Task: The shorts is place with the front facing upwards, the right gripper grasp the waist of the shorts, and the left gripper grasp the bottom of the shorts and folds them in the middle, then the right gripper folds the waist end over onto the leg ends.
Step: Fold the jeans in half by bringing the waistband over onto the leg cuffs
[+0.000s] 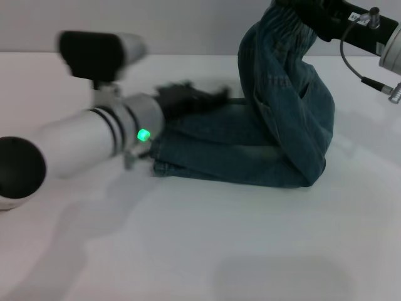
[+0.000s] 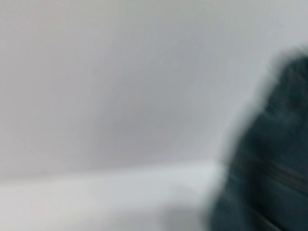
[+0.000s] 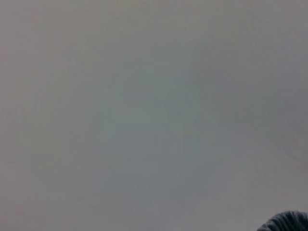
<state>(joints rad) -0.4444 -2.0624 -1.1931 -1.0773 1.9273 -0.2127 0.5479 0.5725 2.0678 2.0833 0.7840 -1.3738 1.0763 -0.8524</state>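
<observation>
Shorts (image 1: 263, 135): blue denim, partly lying on the white bench (image 1: 207, 251), partly lifted. The lower portion lies flat; the right-hand portion rises in a steep fold toward the top of the head view.
Waist of the shorts (image 1: 285, 19): raised well above the bench, gathered at the right hand.
Right hand (image 1: 307, 12): at the top right of the head view, black, on a pale grey wrist with a thin black cable. It has hold of the lifted waist end; the fingers themselves are buried in denim, so the exact closure cannot be read.
Left hand (image 1: 188, 100): low over the bench at the left edge of the flat denim, black and blurred. Cannot tell whether it is open or closed, but it holds no cloth.
Left arm: thick white tube with black bands and a green light (image 1: 143, 135), entering from the left.
Leg ends (image 1: 164, 164): lying on the bench near the left hand.
Left wrist view: blurred dark denim (image 2: 269, 163) at one side, pale bench beyond.
Right wrist view: plain grey, with a scrap of denim (image 3: 286, 222) in one corner.
</observation>
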